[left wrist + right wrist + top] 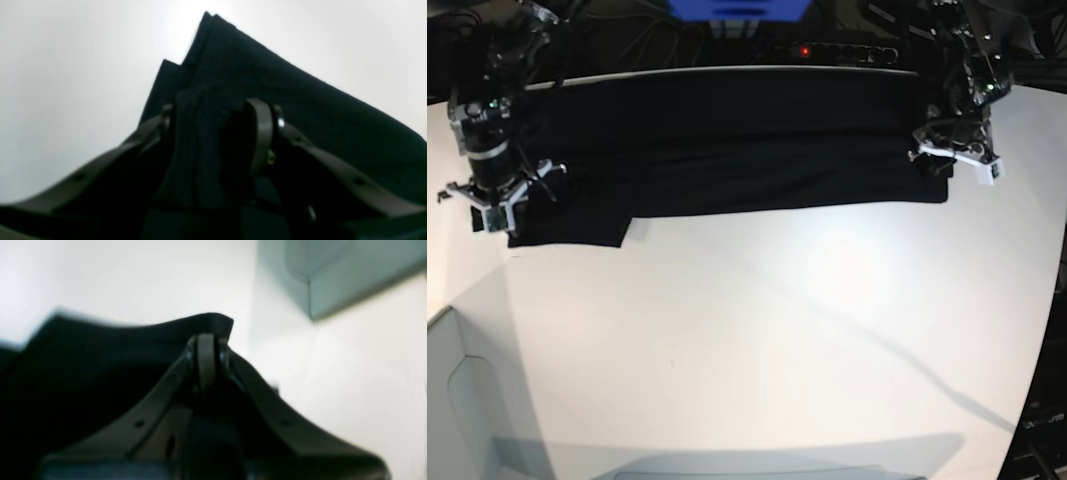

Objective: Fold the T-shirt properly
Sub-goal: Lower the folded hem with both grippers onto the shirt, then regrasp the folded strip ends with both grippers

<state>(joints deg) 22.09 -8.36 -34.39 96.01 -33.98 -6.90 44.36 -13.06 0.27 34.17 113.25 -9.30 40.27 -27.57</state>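
The black T-shirt [747,150] lies stretched in a long band across the far part of the white table [757,340], with a sleeve hanging lower at the left. On the right of the base view, my left gripper [957,160] stands part open at the cloth's end. Its wrist view shows a thick bunch of black cloth [300,100] between the open fingers of the left gripper [213,130]. At the left end my right gripper [492,205] stands over the sleeve. In its wrist view the right gripper [206,353] has its pads pressed together at a raised hem of the T-shirt [100,350].
A pale grey-green bin [457,400] sits at the near left corner of the table and also shows in the right wrist view as a bin wall [333,273]. Dark equipment and cables line the back edge behind the shirt. A blue object [737,8] is at the top centre.
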